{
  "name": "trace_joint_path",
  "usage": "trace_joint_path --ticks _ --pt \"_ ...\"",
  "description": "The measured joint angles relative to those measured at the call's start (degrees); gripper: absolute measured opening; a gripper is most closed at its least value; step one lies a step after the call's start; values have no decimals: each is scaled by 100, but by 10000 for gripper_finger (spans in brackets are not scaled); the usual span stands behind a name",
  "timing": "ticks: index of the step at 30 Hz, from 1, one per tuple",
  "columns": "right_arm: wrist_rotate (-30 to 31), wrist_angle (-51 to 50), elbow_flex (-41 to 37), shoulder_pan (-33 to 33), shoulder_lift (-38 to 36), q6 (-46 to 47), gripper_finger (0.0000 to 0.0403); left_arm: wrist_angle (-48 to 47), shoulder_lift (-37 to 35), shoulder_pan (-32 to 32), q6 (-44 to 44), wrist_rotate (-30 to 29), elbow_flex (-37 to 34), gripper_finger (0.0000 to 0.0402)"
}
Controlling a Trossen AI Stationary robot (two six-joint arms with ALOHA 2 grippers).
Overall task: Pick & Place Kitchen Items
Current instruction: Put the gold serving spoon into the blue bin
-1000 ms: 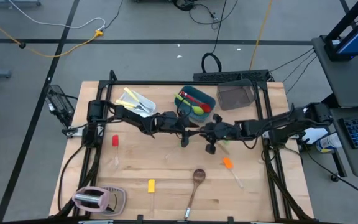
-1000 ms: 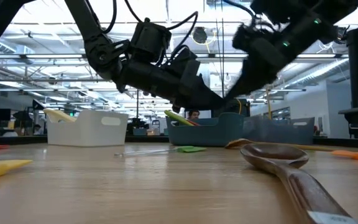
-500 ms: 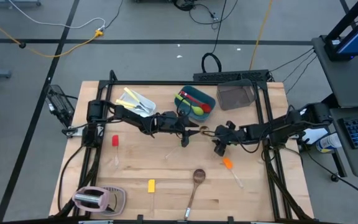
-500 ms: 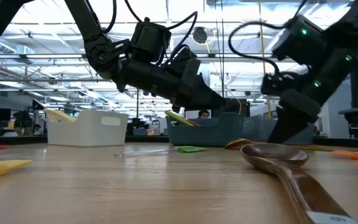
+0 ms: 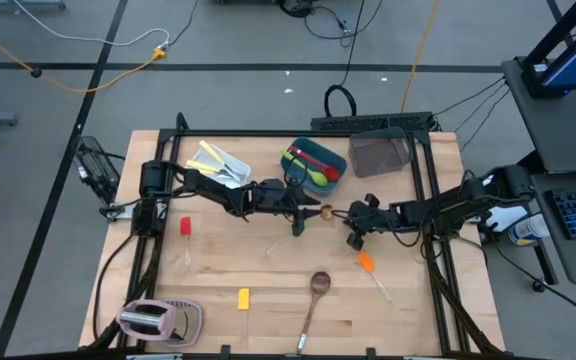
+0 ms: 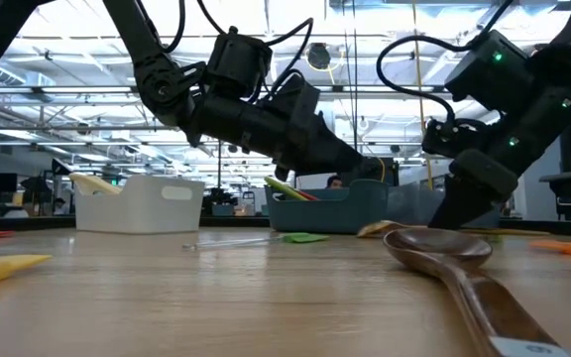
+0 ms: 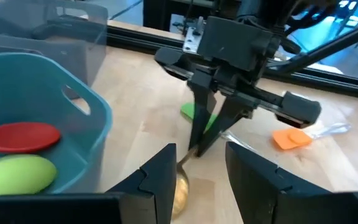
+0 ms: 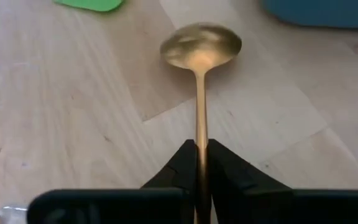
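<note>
Two claws meet near the middle of the worktop (image 5: 268,300), just in front of the teal tub (image 5: 317,165), which serves as landmark for the places below.

Nearest to the front edge, well in front of the tub, lie the wooden spoon (image 5: 316,293) and a yellow spatula (image 5: 243,298); the pink toaster (image 5: 148,319) stands at the front left corner. A little closer to the tub, to its front right, lies the orange spatula (image 5: 368,264); a red one (image 5: 185,229) lies far to the tub's left.

Just in front of the tub lies the gold spoon (image 8: 199,53), its bowl on the wood and close to the tub wall. The right claw (image 8: 198,167) is closed on the spoon's thin handle; the fingers pinch it from both sides. The left claw (image 7: 196,180) hangs over the spoon's bowl with its fingers apart, holding nothing. A green spatula (image 7: 196,113) lies beside the spoon.

I judge the step in hand is the pick of the gold spoon. The next move asks for a level lift, then a short carry over the tub rim, where a red spoon and a green spoon already lie, without hitting the left arm.

Compared with one second ago, the right arm has drawn back to the right and lowered onto the handle; the left arm has hardly moved.
</note>
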Motion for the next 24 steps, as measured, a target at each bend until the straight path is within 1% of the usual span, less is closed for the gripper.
trace_joint_path --ticks 3,5,6,9,12,16,19,21,24 --pt "-67 628 -13 4 -8 -99 24 -3 0 -69 -87 37 -2 140" --pt "-55 1162 1 4 -81 -192 21 -3 0 -130 -158 44 -2 140" --pt "11 1363 4 2 -126 -248 18 8 0 -164 -231 44 -2 140" --pt "512 1949 -11 4 -287 -533 16 243 0 -294 -269 42 -4 140" --pt "735 2662 6 -47 -606 -974 16 590 2 -475 -78 45 -8 140" --pt "732 2974 -3 -81 -1042 -1396 19 1014 -162 -689 166 43 -9 140" --pt "720 3049 7 -81 -1442 -1748 17 958 -482 -777 529 -25 -9 140" --pt "470 3177 7 -86 -1628 -1880 17 878 -701 -809 738 -109 -7 140" --pt "-235 3847 4 -83 -1725 -2048 19 849 -914 -806 1047 -110 -4 140"
